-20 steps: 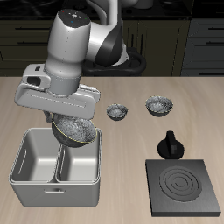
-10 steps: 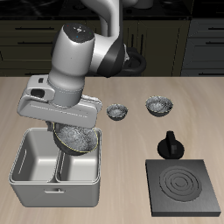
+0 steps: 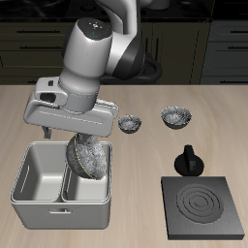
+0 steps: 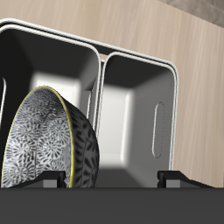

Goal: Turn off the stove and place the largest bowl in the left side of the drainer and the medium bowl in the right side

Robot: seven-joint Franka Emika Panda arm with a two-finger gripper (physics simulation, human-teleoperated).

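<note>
The largest bowl (image 3: 89,158) is tilted steeply on edge, its lower part already inside the drainer (image 3: 37,199), which sits at the lower left of the exterior frame. We place it in the compartment nearer the stove (image 3: 201,206); the other compartment is empty. The pincer (image 3: 82,136) is open and has let go of the bowl's rim, and the wrist view shows the bowl (image 4: 48,140) tilted in the compartment.

The stove's coil rings are dark, with no red glow, so we judge it to be off. Its knob (image 3: 188,160) stands apart, just behind the plate.

The medium bowl (image 3: 176,117) sits on the counter (image 3: 145,155) at centre right, with the tiny bowl (image 3: 130,122) beside it; neither is touched.

We judge the task about halfway done. Outstanding: back away from the released bowl, then fetch the medium bowl and set it in the empty compartment.
</note>
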